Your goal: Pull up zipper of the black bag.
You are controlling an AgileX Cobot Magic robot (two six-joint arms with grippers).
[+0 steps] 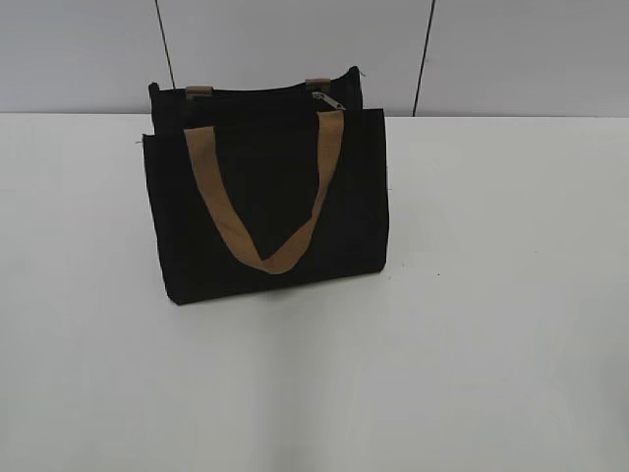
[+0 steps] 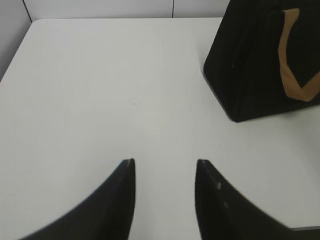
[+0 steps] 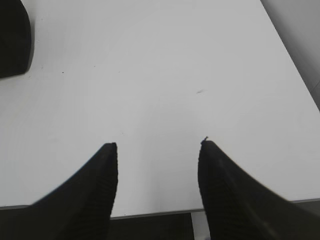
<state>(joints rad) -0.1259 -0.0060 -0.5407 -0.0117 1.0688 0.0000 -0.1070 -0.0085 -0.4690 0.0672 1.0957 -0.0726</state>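
Note:
The black bag stands upright at the back middle of the white table, one tan strap handle hanging down its front. The zipper runs along its top edge, with the small silver pull tab near the right end. The bag also shows in the left wrist view at the upper right, and a corner of it in the right wrist view at the upper left. My left gripper is open and empty over bare table, left of the bag. My right gripper is open and empty near the table's front edge.
The white table stretches out in front of the bag and to both sides. A grey panelled wall rises behind it. The table's front edge lies under my right gripper.

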